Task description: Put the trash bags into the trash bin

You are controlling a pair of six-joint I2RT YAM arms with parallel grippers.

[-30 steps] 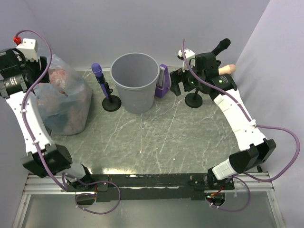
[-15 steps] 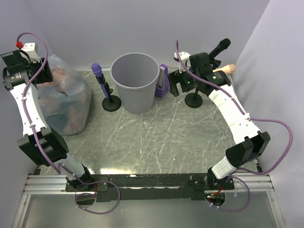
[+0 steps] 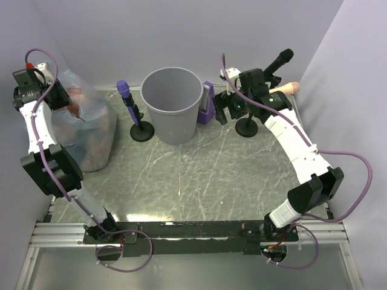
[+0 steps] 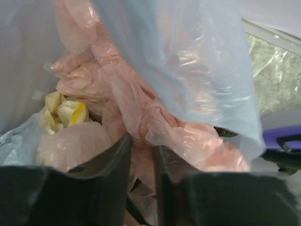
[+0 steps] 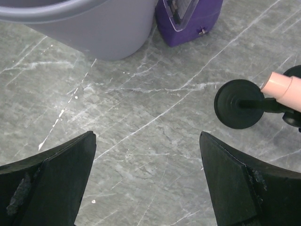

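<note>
Soft, even overhead light; faint shadow beside the trash bin (image 3: 172,115). Glare streaks the trash bag (image 4: 197,80); wrist views blur along lower edges.

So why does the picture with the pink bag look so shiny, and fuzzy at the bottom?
Left wrist view: light bounces off the crinkly trash bag as white glints, and the dark fingers sit so near the lens that they go soft. Right wrist view: the table looks sharp, little glare. Top view: even light, only faint shadows.
</note>
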